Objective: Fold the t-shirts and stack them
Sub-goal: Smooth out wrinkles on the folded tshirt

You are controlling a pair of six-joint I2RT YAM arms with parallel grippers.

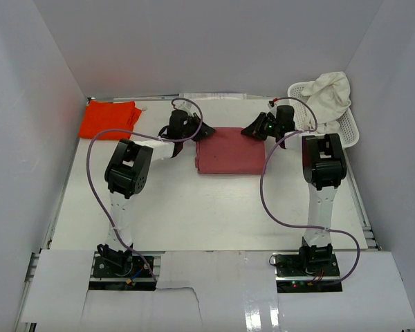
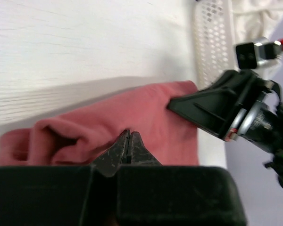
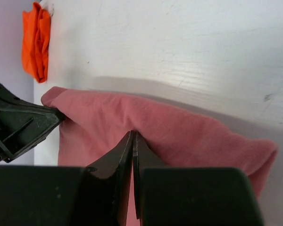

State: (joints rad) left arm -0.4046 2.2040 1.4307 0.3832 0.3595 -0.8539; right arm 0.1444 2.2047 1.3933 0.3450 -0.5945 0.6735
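The dusty rose-red t-shirt [image 1: 229, 153] lies folded in a rectangle mid-table. My left gripper [image 1: 202, 131] is shut at its far left corner; in the left wrist view the closed gripper [image 2: 129, 134] pinches a puckered fold of the rose cloth [image 2: 151, 110]. My right gripper [image 1: 252, 130] is shut at the far right corner; in the right wrist view the closed gripper [image 3: 133, 134] pinches the rose cloth [image 3: 188, 129]. The bright orange-red t-shirt [image 1: 109, 117] lies folded at the far left and shows in the right wrist view [image 3: 35, 40]. The cream-white t-shirt [image 1: 333, 93] is bunched in the basket.
The white lattice basket [image 1: 351, 128] stands at the far right corner and shows in the left wrist view [image 2: 211, 42]. White walls close the table on the left, back and right. Purple cables loop from both arms over the near half of the table.
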